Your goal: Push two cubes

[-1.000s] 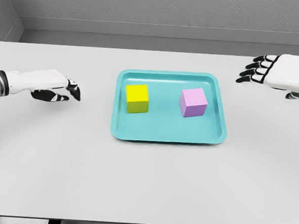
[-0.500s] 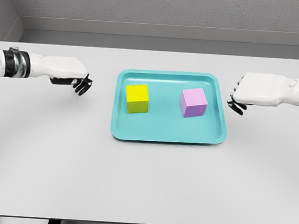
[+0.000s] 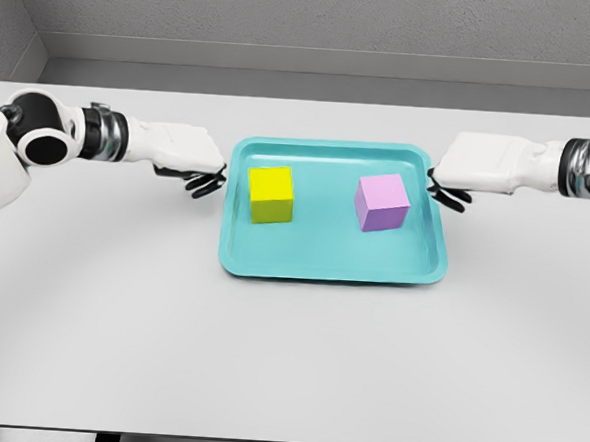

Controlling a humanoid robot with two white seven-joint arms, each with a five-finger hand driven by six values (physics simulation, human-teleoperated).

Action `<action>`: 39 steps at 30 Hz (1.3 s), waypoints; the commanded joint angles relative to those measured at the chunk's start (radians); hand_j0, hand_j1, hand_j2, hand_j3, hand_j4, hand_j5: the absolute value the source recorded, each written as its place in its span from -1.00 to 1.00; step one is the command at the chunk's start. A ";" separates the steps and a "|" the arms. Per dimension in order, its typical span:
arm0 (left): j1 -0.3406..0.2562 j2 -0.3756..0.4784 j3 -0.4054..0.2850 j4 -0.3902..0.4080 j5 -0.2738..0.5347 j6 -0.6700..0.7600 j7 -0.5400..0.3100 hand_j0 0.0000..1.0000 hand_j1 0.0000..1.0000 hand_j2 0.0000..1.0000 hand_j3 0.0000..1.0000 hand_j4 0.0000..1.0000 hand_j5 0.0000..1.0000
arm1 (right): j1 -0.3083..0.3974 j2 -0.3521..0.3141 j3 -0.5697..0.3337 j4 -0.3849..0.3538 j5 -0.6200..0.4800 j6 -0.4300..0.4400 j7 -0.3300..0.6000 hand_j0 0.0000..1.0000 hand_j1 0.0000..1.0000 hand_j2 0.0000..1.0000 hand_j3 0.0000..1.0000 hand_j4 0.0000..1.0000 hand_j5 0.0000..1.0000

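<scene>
Sitting inside a teal tray (image 3: 330, 268) on a white table (image 3: 286, 361) are two cubes: a yellow cube (image 3: 272, 195) on the left half and a pink cube (image 3: 382, 202) on the right half, well apart from each other. Both are plain and matte, resting flat on the tray floor. Being cubes, neither has a long axis; the yellow one sits roughly square to the tray, and the pink one is turned a little. The left hand (image 3: 186, 160) hangs just outside the tray's left rim, dark fingers (image 3: 203, 183) curled under, holding nothing. The right hand (image 3: 476, 169) is at the right rim, fingers tucked too, also gripping nothing.
</scene>
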 commanded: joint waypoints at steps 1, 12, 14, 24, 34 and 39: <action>0.000 -0.026 -0.014 0.018 -0.026 0.002 0.000 -0.93 -0.93 -0.93 -0.93 -0.93 -0.93 | 0.000 0.032 0.016 0.032 0.003 0.002 0.000 -1.00 -1.00 -1.00 -1.00 -1.00 -1.00; -0.025 -0.027 -0.034 -0.002 -0.031 0.002 0.000 -0.88 -0.88 -0.88 -0.88 -0.88 -0.88 | -0.008 0.095 0.039 0.141 0.071 0.002 0.000 -0.98 -0.98 -0.98 -0.98 -0.98 -0.98; -0.025 -0.035 -0.043 0.000 -0.031 0.002 0.000 -0.88 -0.88 -0.88 -0.88 -0.88 -0.88 | -0.009 0.095 0.040 0.150 0.071 0.002 0.000 -0.98 -0.98 -0.98 -0.98 -0.98 -0.98; -0.029 -0.061 -0.060 0.023 -0.038 0.002 0.000 -0.88 -0.88 -0.88 -0.88 -0.88 -0.88 | -0.023 0.152 0.051 0.244 0.104 0.002 0.000 -0.98 -0.98 -0.98 -0.98 -0.98 -0.98; -0.034 -0.098 -0.058 0.104 -0.063 0.002 0.000 -0.88 -0.88 -0.88 -0.88 -0.88 -0.88 | -0.026 0.180 0.063 0.328 0.106 0.002 0.000 -0.98 -0.98 -0.98 -0.98 -0.98 -0.98; -0.034 -0.106 -0.058 0.107 -0.068 0.002 0.000 -0.88 -0.88 -0.88 -0.88 -0.88 -0.88 | -0.034 0.213 0.065 0.371 0.126 0.002 0.000 -0.96 -0.96 -0.96 -0.96 -0.96 -0.96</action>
